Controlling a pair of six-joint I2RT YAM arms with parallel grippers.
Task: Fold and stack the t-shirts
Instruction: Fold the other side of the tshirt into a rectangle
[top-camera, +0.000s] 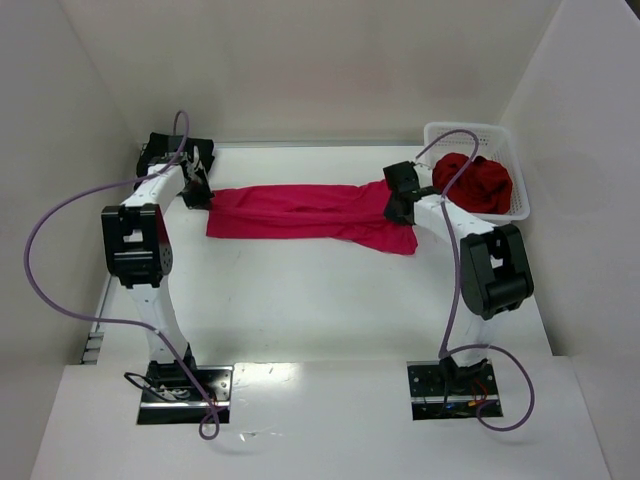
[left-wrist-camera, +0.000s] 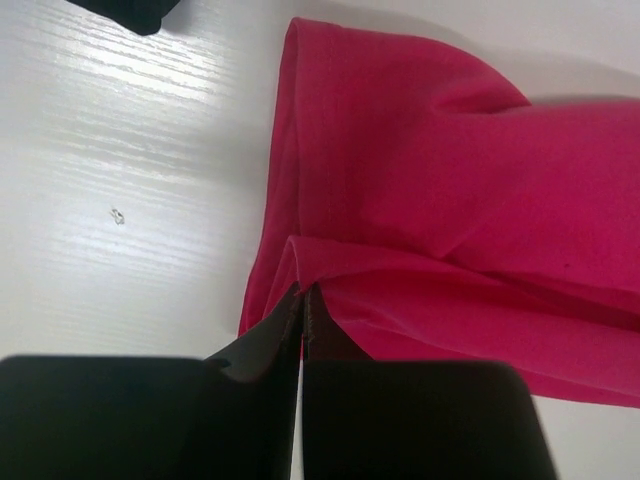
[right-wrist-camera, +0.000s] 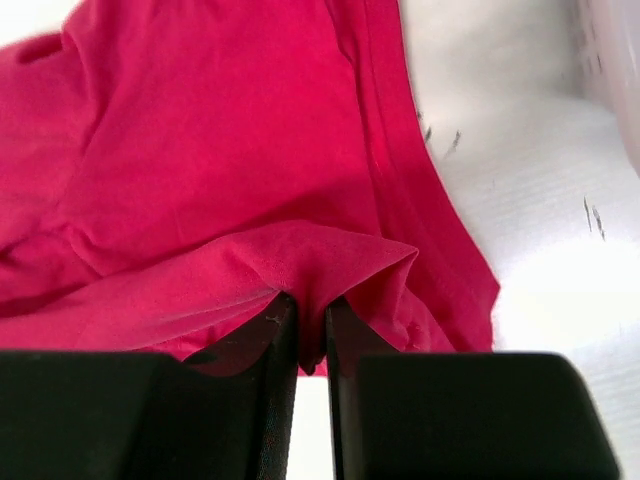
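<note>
Left gripper (left-wrist-camera: 300, 297), jaws closed flat on a folded edge of the crimson-pink t-shirt (top-camera: 300, 210); right gripper (right-wrist-camera: 310, 300), jaws narrowly parted about a fold at its other end, grip uncertain. The shirt lies drawn out across the far part of the desk (top-camera: 300, 310): light and limp, it likely wants pinching at hems or corners. Darker red shirts (top-camera: 480, 182) fill the basket (top-camera: 437, 128) in the far right corner.

This is a robotics lab test cell. A bare white table (top-camera: 300, 300) is boxed in by plain white panels (top-camera: 330, 70) beyond and outboard of each pincer, with two arms bolted to metal plates (top-camera: 215, 385) at the near edge and purple cables (top-camera: 27, 250) looping loose. A white lattice basket (top-camera: 470, 127) stands just right of the right pincer (top-camera: 397, 213). A crimson t-shirt (top-camera: 290, 210) stretches from the right pincer to the left pincer (top-camera: 198, 195).
</note>
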